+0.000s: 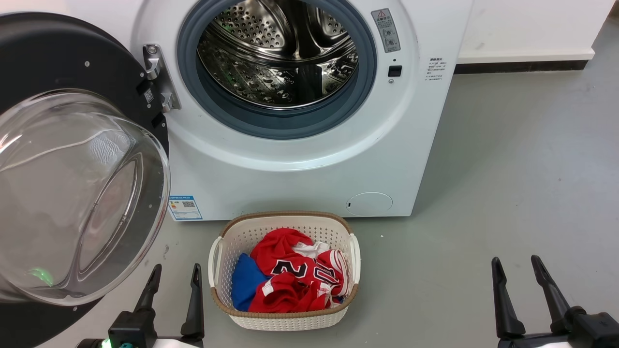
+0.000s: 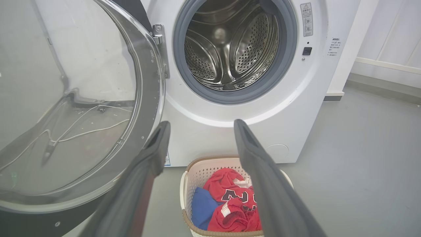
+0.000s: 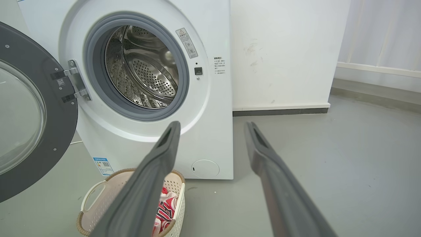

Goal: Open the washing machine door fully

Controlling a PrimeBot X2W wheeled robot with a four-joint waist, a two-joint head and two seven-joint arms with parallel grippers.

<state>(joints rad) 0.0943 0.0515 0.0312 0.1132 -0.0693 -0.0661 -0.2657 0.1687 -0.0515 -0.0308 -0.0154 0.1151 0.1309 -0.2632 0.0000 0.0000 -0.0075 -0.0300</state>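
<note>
- Hanging low in the head view: left gripper (image 1: 176, 268), fingers spread with nothing between them, near the lower rim of the door (image 1: 82, 193) and seemingly not touching it.
- Right gripper (image 1: 516, 261): fingers likewise spread, holding nothing, over bare floor (image 1: 508, 169), well apart from the machine (image 1: 300, 174).
- Door: swung out wide on the robot's left, glass bowl bulging toward the robot, carried on the hinge (image 1: 157, 77) at the left of the opening.
- Machine: drum (image 1: 280, 53) fully exposed inside the gasket (image 1: 275, 128); sticker (image 1: 185, 208) on the lower front.
- Basket (image 1: 285, 216): on the floor just before the machine, between the grippers and nearer the left one; holds a red jersey (image 1: 290, 275) and a blue cloth (image 1: 246, 285).
- Step in hand, judged: the opening looks done or all but done; neither gripper is engaged.
- Next move, judged: if the hinge has travel left, the left gripper would press on the door's dark inner rim and push it away from the opening, keeping off the glass and the basket.
- Count: grippers, two; fingers, four; door, one; machine, one; drum, one; hinge, one; basket, one; stickers, at least two; garments, at least two, exact number not tellable.
</note>
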